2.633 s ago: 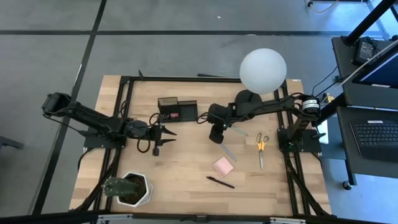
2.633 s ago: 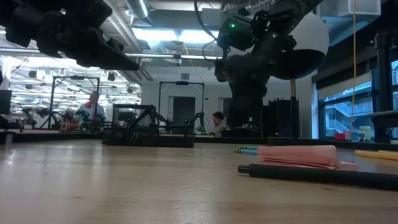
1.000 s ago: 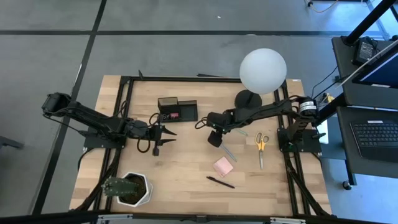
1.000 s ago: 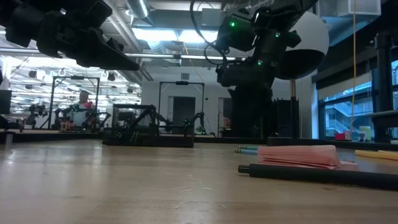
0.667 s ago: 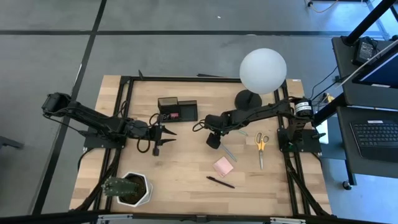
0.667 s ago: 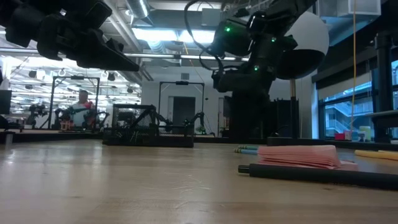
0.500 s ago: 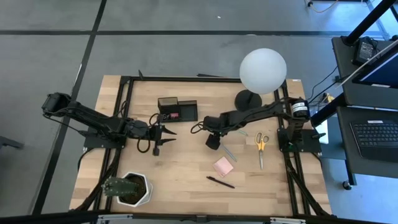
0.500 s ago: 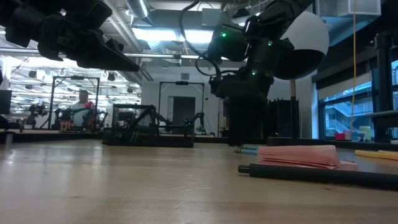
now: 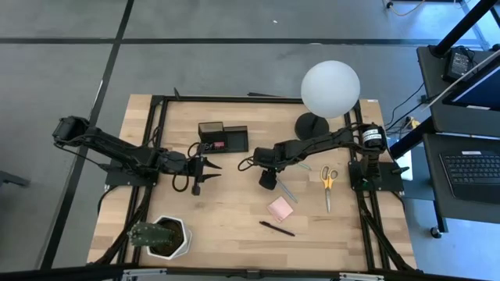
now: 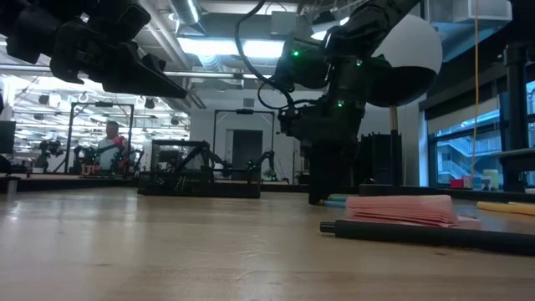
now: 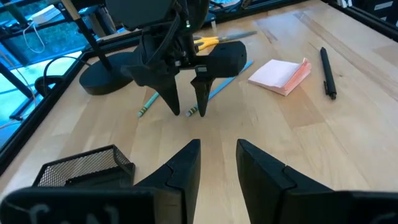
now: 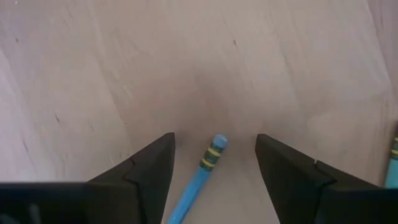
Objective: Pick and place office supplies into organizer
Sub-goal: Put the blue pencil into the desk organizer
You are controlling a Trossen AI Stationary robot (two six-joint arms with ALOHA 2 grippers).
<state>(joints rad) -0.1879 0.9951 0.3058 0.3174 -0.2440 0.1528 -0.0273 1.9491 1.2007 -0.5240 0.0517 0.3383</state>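
**A:** From above, what are you seeing of the arms?

**B:** You are looking at the right arm reaching in across the table, its wrist bent so the right gripper (image 9: 268, 183) is pointing down at the wood. A blue pencil (image 9: 286, 190) is lying just beside the tips. The pink sticky-note pad (image 9: 280, 208) and a black pen (image 9: 276, 228) are lying a little past them, the yellow-handled scissors (image 9: 327, 181) well apart. The left gripper (image 9: 205, 175) is waiting over the table, fingers spread, with the black organizer (image 9: 223, 137) near its tips.

**A:** And from table height?

**B:** You are seeing the right gripper (image 10: 322, 197) hanging vertically with its tips down at the tabletop. The pencil's end (image 10: 336, 201) is showing right beside them, and the sticky-note pad (image 10: 403, 210) and pen (image 10: 426, 235) are lying nearer the camera.

**A:** The left wrist camera?

**B:** You are looking past the left arm's parted fingers (image 11: 186, 163) at the right gripper (image 11: 186, 113) standing tips-down, fingers apart, with one pencil (image 11: 222, 85) ending between the tips and a second pencil (image 11: 147, 105) lying just outside them. The organizer's mesh corner (image 11: 81, 165) is sitting beside the left fingers.

**A:** The right wrist camera?

**B:** You are seeing both right fingers (image 12: 147, 167) held wide, and the pencil's eraser end (image 12: 213, 149) is lying in the gap, touching neither. Another pencil (image 12: 392, 159) is lying just outside one finger.
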